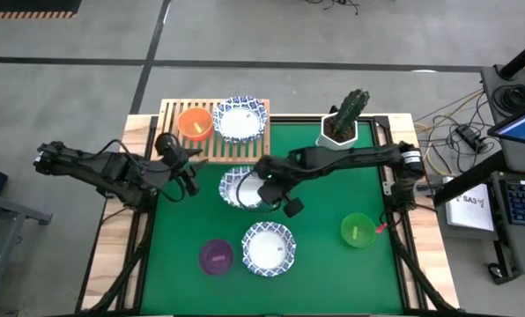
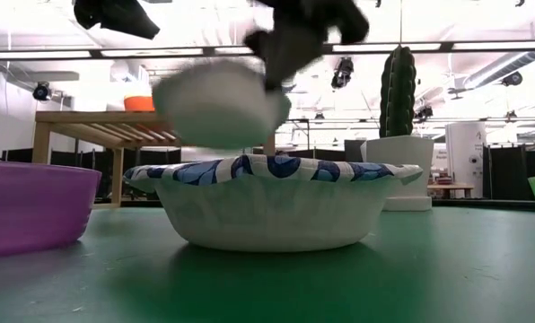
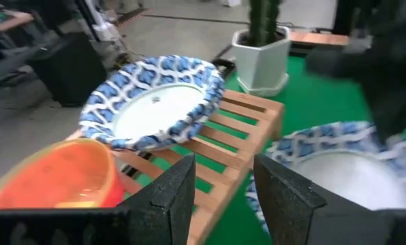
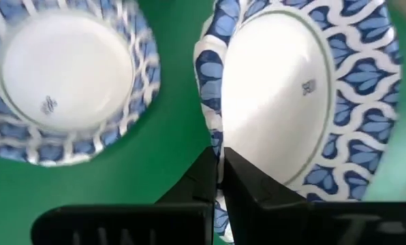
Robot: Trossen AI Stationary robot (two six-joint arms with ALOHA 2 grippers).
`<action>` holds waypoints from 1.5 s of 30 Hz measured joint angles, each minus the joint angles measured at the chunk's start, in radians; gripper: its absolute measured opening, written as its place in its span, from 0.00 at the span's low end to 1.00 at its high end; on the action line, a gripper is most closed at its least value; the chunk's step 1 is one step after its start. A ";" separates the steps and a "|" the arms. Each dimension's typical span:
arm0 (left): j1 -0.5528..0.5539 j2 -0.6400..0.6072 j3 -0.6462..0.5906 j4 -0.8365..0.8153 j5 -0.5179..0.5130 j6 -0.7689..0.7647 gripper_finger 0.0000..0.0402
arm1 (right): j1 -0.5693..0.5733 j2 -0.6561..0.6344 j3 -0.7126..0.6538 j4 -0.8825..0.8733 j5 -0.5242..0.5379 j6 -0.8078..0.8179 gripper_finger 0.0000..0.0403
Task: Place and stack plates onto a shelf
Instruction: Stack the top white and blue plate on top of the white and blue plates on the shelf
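Green-topped counter, grey floor beyond; right end effector clamped on blue-patterned plate rim at ctr; left end effector apart at 9 o'clock.

Matt green tabletop with a felt-like look, shelf of pale bare wooden slats, patterned plates of thin paper-like stock with smooth white centres, translucent glossy plastic purple dish, matt dark plastic right claw.

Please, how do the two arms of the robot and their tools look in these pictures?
Both arms are dark, nearly black, built of slim jointed segments with cables running along them. The left tool and the right tool each have two dark fingers. Seen close, the left fingers are flat, angular, matte black blocks; the right fingers taper to narrow tips. I see faint markings on the right tool.
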 joint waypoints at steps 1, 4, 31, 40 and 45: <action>0.000 -0.003 0.000 0.000 -0.022 -0.001 0.33 | 0.001 -0.018 0.017 -0.009 -0.001 0.000 0.02; 0.000 -0.022 0.000 -0.002 -0.109 -0.015 0.33 | 0.003 -0.069 0.055 -0.030 -0.002 -0.008 0.02; 0.000 -0.089 0.000 -0.027 -0.116 -0.009 0.33 | -0.304 0.095 0.300 0.064 0.314 -0.180 0.02; 0.000 -0.080 -0.001 -0.042 -0.118 -0.009 0.33 | -0.306 0.106 0.300 0.066 0.306 -0.209 0.02; 0.000 -0.079 -0.001 -0.042 -0.118 -0.012 0.33 | -0.306 0.104 0.300 0.066 0.305 -0.203 0.08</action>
